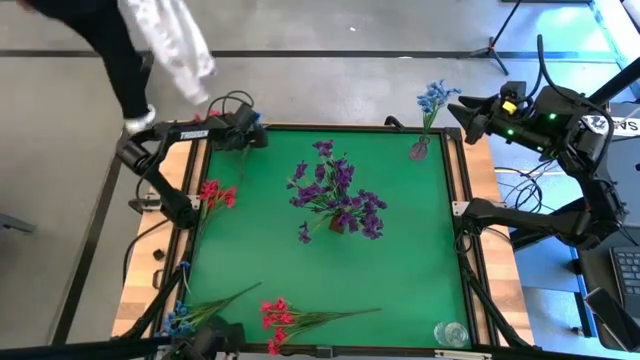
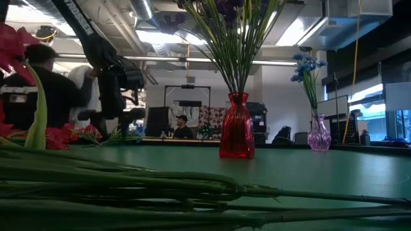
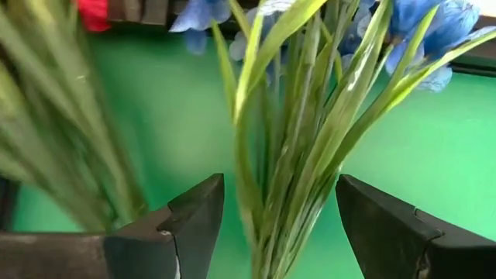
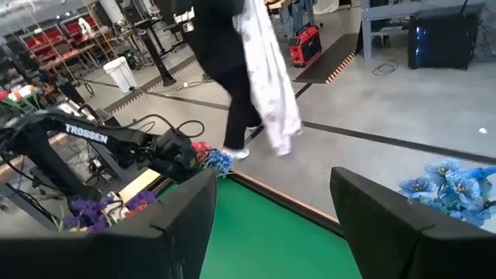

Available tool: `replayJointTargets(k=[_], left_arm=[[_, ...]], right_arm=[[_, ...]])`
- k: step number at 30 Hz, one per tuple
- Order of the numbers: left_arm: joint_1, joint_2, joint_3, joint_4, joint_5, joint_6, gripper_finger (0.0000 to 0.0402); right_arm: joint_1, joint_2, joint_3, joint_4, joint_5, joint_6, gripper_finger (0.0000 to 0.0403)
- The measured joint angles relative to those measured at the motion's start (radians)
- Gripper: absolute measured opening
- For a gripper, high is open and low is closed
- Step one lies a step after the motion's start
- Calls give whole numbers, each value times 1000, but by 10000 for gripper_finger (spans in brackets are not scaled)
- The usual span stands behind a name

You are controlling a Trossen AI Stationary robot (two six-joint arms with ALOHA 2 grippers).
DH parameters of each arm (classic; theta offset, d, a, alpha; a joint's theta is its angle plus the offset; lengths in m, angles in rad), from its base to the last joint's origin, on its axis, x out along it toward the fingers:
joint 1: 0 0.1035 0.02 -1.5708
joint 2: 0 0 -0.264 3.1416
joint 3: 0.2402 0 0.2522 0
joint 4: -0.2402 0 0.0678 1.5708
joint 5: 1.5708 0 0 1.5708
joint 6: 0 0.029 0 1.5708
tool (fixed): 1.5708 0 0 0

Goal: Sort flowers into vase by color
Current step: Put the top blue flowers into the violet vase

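My left gripper (image 1: pixel 247 132) (image 3: pixel 279 184) is open at the table's far left corner, pointing steeply down. The green stems of a blue flower sprig (image 3: pixel 298 147) stand between its fingers with a gap on each side. A red sprig (image 1: pixel 215 192) lies near the left edge. Another red sprig (image 1: pixel 285 318) and a blue one (image 1: pixel 182 318) lie at the near edge. Purple flowers (image 1: pixel 338 198) stand in a red vase (image 2: pixel 236 135) at the centre. Blue flowers (image 1: pixel 433 98) stand in a pinkish vase (image 2: pixel 319 136) at the far right. My right gripper (image 1: pixel 462 110) (image 4: pixel 271 217) is open, high over the far right corner.
A clear glass vase (image 1: pixel 450 333) stands at the near right corner. A person (image 4: pixel 244 62) walks on the floor beyond the far left corner. A raised black frame (image 1: pixel 465 215) rims the green table. Bare green mat lies right of the centre vase.
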Motion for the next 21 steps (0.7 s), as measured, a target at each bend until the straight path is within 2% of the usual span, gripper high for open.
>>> replayJointTargets(k=[4, 8, 13, 17, 19, 21], left_arm=[[0, 20, 0, 57, -1, 0, 237], [0, 29, 0, 72, -20, -6, 206], [0, 29, 0, 95, -49, -66, 137], [-3, 23, 0, 84, -13, -87, 67], [-19, 0, -1, 74, -10, -88, 31], [-40, -44, -1, 73, -14, -89, 14]], right_arm=[[0, 3, 0, 3, 0, 30, 253], [0, 12, 0, 31, 0, 41, 253], [0, 18, 0, 75, 0, 32, 253], [0, 34, 0, 98, -2, 4, 253], [0, 38, 0, 111, -21, -13, 253], [1, 41, 0, 124, -40, -23, 253]])
